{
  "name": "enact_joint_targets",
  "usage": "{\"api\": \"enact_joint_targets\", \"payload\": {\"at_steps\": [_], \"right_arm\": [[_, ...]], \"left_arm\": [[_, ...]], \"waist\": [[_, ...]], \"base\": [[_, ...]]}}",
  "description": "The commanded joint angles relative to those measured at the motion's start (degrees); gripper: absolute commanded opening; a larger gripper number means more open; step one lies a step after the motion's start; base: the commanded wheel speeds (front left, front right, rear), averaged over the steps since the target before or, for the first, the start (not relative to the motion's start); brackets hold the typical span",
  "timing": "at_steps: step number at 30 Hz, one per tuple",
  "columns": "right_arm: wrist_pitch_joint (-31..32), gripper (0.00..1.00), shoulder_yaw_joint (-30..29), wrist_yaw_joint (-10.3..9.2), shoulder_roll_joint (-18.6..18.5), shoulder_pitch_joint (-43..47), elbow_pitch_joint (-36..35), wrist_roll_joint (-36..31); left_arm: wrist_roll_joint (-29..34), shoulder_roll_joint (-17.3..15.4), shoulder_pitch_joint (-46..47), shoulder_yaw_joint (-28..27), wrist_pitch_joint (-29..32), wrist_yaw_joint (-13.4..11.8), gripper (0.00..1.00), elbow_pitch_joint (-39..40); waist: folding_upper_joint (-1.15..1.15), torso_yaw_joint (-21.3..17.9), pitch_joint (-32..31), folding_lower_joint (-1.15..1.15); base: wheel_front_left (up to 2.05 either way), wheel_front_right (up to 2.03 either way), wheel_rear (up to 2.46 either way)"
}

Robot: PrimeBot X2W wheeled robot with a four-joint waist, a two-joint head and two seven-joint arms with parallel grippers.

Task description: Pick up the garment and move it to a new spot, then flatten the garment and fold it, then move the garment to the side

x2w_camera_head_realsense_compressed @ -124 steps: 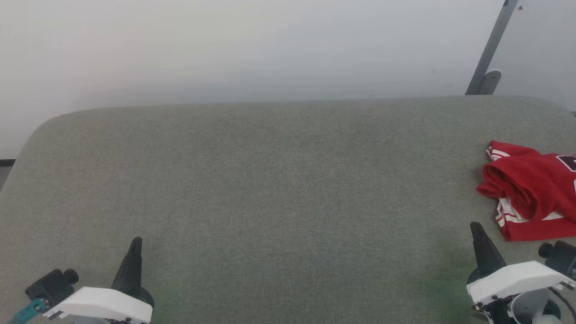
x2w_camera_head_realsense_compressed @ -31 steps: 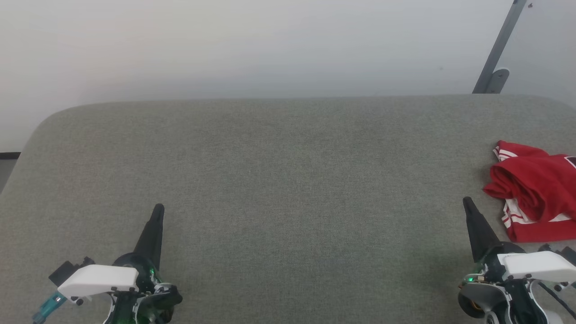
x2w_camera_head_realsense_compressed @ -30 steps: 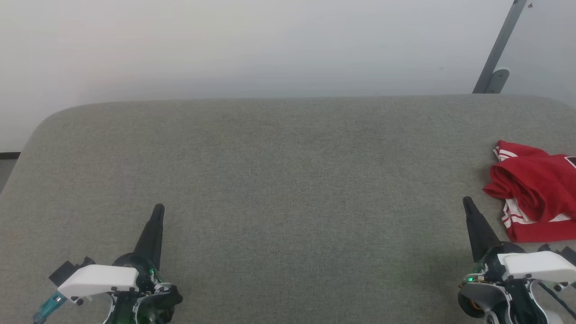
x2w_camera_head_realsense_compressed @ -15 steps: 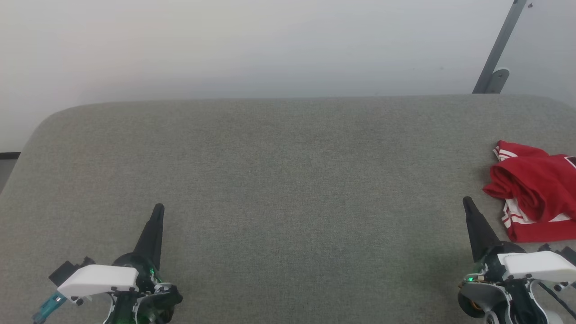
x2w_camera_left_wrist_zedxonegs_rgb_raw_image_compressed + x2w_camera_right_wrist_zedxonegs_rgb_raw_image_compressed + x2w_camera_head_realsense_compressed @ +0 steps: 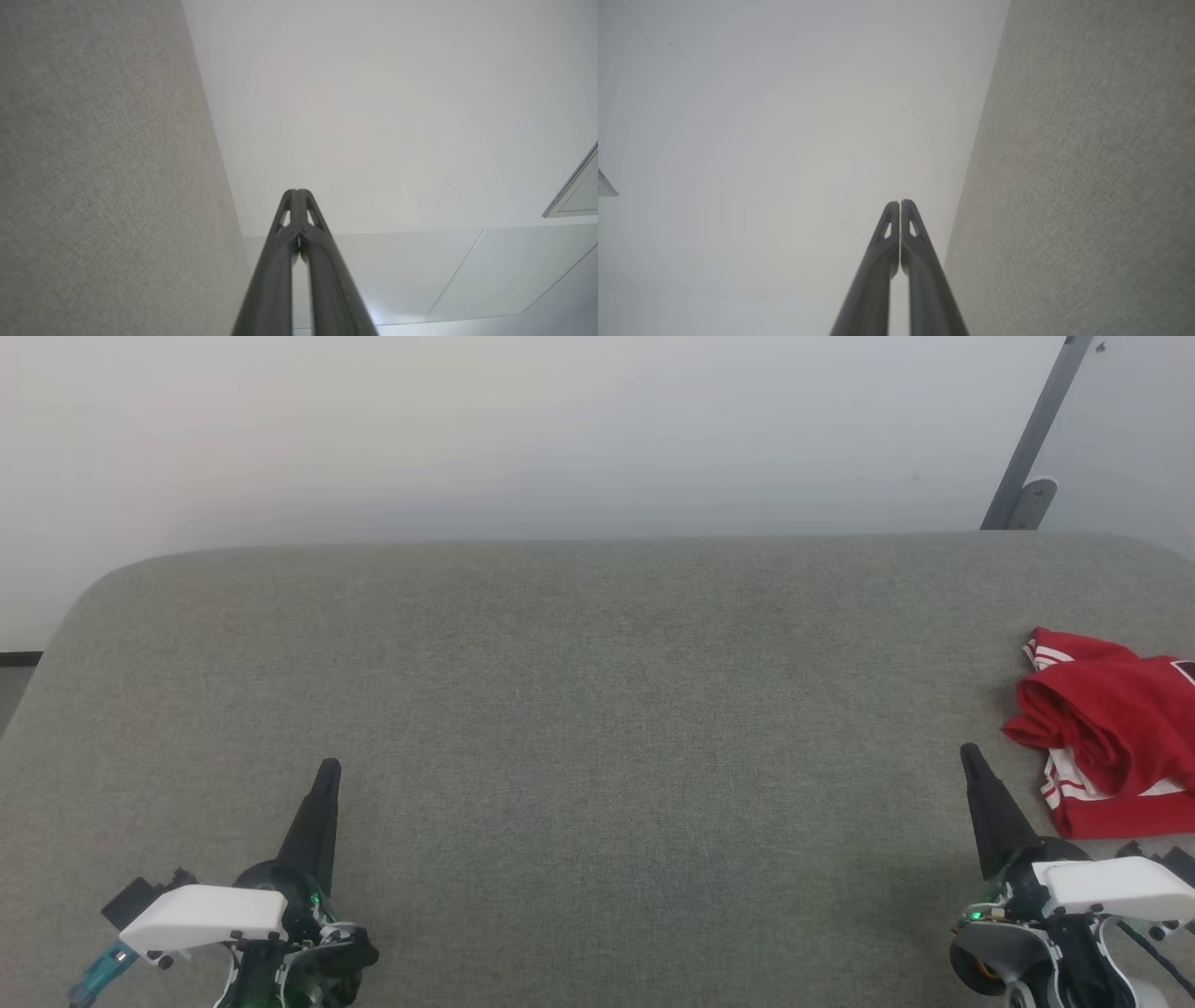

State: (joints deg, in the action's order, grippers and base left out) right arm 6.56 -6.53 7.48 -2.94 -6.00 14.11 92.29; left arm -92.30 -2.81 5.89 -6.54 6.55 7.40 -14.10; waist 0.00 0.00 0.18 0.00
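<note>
Garment [image 5: 1111, 737] first, Rei: where does it lie?

Start bigger, Tom. A grey cloth-covered bench [image 5: 597, 691] runs across the whole head view, with a pale wall [image 5: 560, 429] behind it. The garment sits at the bench's far right side. It is red with white striped trim, bunched in soft rolls rather than spread flat, and the right edge of the view cuts it off.

And the arms?

At the near left is the left end effector [image 5: 328, 770]. At the near right is the right end effector [image 5: 968, 753], just beside the garment's near left corner but not touching it. Each has its fingers pressed together, tips meeting, with nothing pinched. Both wrist views show that plainly.

So which step is this?

I can't settle it. A garment off at the side with both arms empty fits a heap waiting to be lifted to a new spot. It equally fits a folded piece set aside at the end. The rolls look loose to me, more heap than neat fold, but much of it is out of view.

What would a next move call for?

Only this much: should a grasp be wanted, the fingers must part, and the right end effector is the nearer one. That smooth-looking cloth would probably slip, so a pinch should take a thick roll, not a single layer.
</note>
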Motion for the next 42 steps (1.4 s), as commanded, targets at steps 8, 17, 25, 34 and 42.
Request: {"api": "enact_joint_targets", "payload": {"at_steps": [8,17,25,34,42], "right_arm": [[0.1,0.00,0.0,0.02,0.2,-0.4,-0.2,0.2],[0.1,0.00,0.0,0.02,0.2,-0.4,-0.2,0.2],[0.1,0.00,0.0,0.02,0.2,-0.4,-0.2,0.2],[0.1,0.00,0.0,0.02,0.2,-0.4,-0.2,0.2],[0.1,0.00,0.0,0.02,0.2,-0.4,-0.2,0.2]], "left_arm": [[-0.2,0.1,0.6,-0.1,0.2,0.2,0.00,0.2],[-0.2,0.1,0.6,-0.1,0.2,0.2,0.00,0.2],[-0.2,0.1,0.6,-0.1,0.2,0.2,0.00,0.2],[-0.2,0.1,0.6,-0.1,0.2,0.2,0.00,0.2],[-0.2,0.1,0.6,-0.1,0.2,0.2,0.00,0.2]], "waist": [[0.00,0.0,0.0,0.00],[0.00,0.0,0.0,0.00],[0.00,0.0,0.0,0.00],[0.00,0.0,0.0,0.00],[0.00,0.0,0.0,0.00]], "base": [[0.00,0.00,0.00],[0.00,0.00,0.00],[0.00,0.00,0.00],[0.00,0.00,0.00],[0.00,0.00,0.00]]}}
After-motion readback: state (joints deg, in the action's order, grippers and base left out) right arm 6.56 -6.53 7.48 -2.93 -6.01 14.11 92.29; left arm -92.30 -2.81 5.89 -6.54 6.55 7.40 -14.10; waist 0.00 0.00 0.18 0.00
